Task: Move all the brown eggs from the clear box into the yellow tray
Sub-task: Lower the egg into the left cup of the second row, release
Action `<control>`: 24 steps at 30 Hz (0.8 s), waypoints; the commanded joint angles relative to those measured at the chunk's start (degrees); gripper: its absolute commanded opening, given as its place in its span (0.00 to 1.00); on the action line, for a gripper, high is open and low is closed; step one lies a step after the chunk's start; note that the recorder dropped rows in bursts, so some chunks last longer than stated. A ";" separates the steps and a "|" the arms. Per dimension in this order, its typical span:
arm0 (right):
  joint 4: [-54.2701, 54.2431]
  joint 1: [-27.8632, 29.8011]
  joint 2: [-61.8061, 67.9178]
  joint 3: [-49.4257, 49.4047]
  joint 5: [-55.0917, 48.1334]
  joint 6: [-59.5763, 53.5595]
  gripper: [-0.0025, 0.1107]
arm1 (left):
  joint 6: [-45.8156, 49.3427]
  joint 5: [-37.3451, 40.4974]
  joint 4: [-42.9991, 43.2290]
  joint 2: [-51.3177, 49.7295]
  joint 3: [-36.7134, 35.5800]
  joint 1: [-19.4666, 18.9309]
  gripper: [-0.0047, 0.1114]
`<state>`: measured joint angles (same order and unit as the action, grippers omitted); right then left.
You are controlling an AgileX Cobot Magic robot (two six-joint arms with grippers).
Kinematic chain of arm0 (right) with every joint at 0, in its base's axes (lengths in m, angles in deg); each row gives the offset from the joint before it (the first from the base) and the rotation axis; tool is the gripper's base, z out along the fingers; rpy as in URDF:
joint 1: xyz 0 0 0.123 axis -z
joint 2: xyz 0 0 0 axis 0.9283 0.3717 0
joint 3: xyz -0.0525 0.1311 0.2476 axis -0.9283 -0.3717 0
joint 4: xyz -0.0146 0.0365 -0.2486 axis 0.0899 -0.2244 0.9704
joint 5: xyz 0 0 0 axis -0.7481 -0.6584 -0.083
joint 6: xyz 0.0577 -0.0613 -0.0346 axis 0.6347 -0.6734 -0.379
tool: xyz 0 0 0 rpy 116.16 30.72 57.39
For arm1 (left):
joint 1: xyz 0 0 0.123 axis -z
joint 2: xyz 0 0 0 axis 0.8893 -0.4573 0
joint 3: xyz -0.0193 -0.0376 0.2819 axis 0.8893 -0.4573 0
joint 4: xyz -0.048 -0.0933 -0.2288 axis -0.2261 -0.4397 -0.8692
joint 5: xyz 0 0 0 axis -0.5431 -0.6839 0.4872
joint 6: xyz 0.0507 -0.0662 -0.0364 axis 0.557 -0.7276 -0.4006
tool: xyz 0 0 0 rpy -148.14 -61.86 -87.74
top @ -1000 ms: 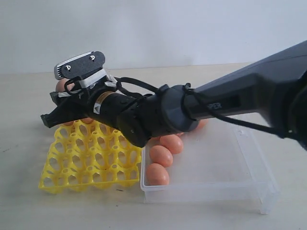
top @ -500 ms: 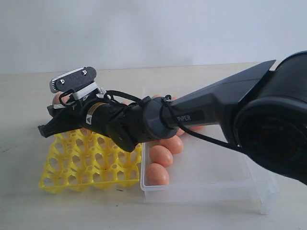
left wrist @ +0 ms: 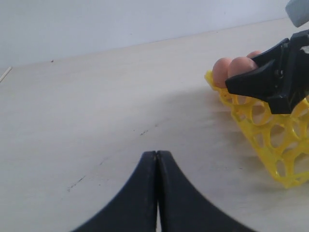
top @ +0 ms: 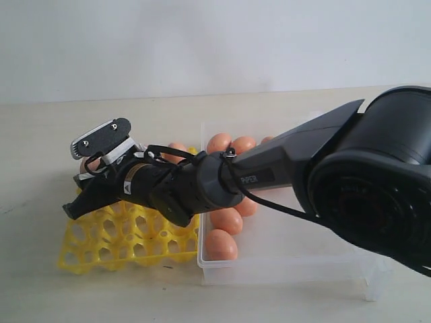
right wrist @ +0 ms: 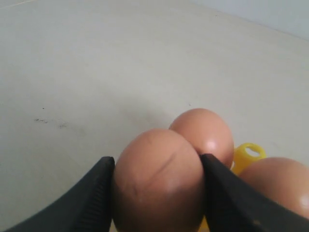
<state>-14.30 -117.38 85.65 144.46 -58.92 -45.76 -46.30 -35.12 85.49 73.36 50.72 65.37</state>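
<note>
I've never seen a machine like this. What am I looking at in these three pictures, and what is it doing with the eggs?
This is a robot with two arms, each ending in a two-fingered gripper. The wide picture comes from a camera off the arms; the other two come from cameras on the wrists. On the table lie a yellow tray and a clear box with brown eggs in it. The right gripper, over the tray, is closed on one egg, near two eggs already in the tray. The left gripper is shut and empty.
</note>
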 commanded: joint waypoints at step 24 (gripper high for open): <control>0.87 -0.07 -2.09 0.36 0.33 -0.01 0.56 | -0.23 -0.35 -0.07 0.32 0.23 0.28 0.04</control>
<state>-14.04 -117.38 85.07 144.46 -58.92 -45.76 -46.30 -35.12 85.49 73.36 50.72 65.37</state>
